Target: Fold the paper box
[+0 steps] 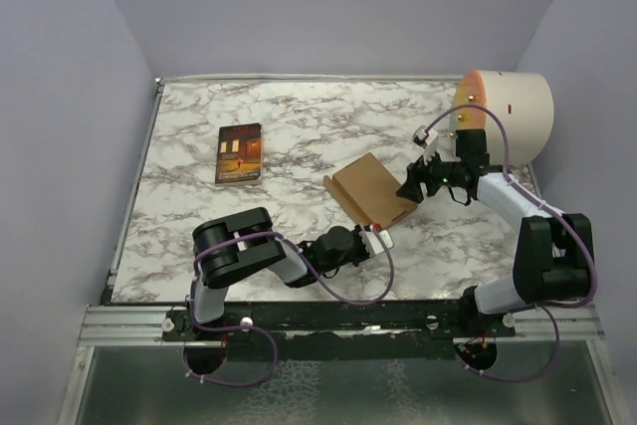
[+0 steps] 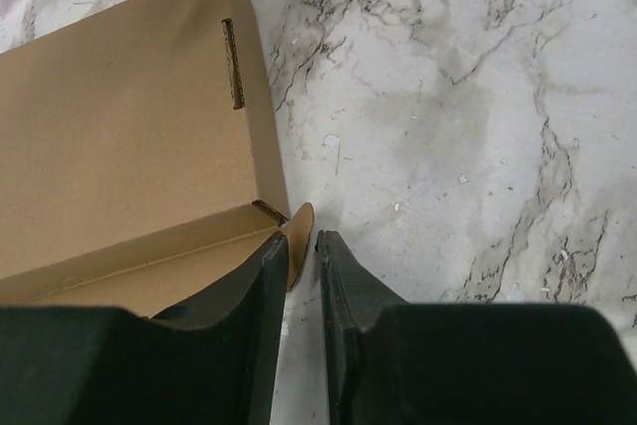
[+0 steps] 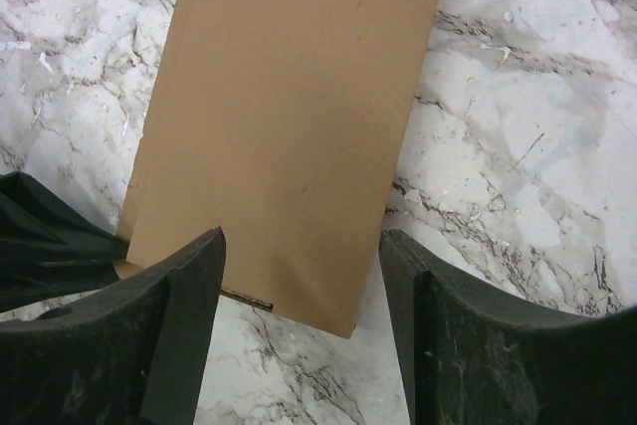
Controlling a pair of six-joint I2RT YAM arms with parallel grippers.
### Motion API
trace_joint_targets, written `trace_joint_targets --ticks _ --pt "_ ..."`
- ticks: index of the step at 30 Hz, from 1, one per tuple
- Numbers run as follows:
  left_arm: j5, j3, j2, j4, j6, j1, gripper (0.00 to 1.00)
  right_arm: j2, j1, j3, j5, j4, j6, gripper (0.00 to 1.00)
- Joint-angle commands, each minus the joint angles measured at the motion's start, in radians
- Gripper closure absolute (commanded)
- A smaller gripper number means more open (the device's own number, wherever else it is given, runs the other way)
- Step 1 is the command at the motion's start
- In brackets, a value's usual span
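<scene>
The paper box [image 1: 370, 189] is a brown cardboard mailer lying flat with its lid down, right of the table's middle. My left gripper [image 1: 381, 235] is at its near corner. In the left wrist view the box [image 2: 119, 126] fills the upper left, and a small rounded tab [image 2: 302, 226] sticks out from its corner. The left gripper [image 2: 302, 238] is closing on that tab. My right gripper [image 1: 406, 189] is at the box's right end. In the right wrist view it [image 3: 301, 241] is open, its fingers straddling the box's [image 3: 299, 97] end corner without touching it.
A dark book with an orange cover picture [image 1: 239, 153] lies at the left of the marble table [image 1: 299, 116]. A large cream cylinder [image 1: 508, 114] lies at the back right, just behind the right arm. Purple walls enclose the table.
</scene>
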Motion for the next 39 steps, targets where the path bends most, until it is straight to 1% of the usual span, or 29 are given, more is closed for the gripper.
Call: trace_joint_targets --ticks 1,11,18,24,30,39 --pt "-0.018 0.020 0.016 0.020 -0.022 -0.004 0.80 0.010 -0.005 -0.006 0.013 0.024 0.007 0.36" --pt "-0.022 0.020 0.013 0.008 -0.039 -0.003 1.00 0.013 -0.007 -0.004 0.027 0.024 0.030 0.36" --pt "-0.038 -0.001 0.005 0.030 -0.070 -0.001 1.00 0.010 -0.045 -0.005 -0.071 0.016 0.080 0.34" --pt "-0.035 -0.018 0.000 0.054 -0.106 0.005 1.00 0.067 -0.051 -0.013 -0.118 0.012 0.092 0.32" --pt "-0.030 -0.027 0.000 0.064 -0.123 0.011 1.00 0.142 -0.051 0.011 -0.101 -0.015 0.080 0.35" --pt "-0.034 -0.053 -0.009 0.097 -0.144 0.015 1.00 0.181 -0.053 0.016 -0.058 -0.014 0.092 0.39"
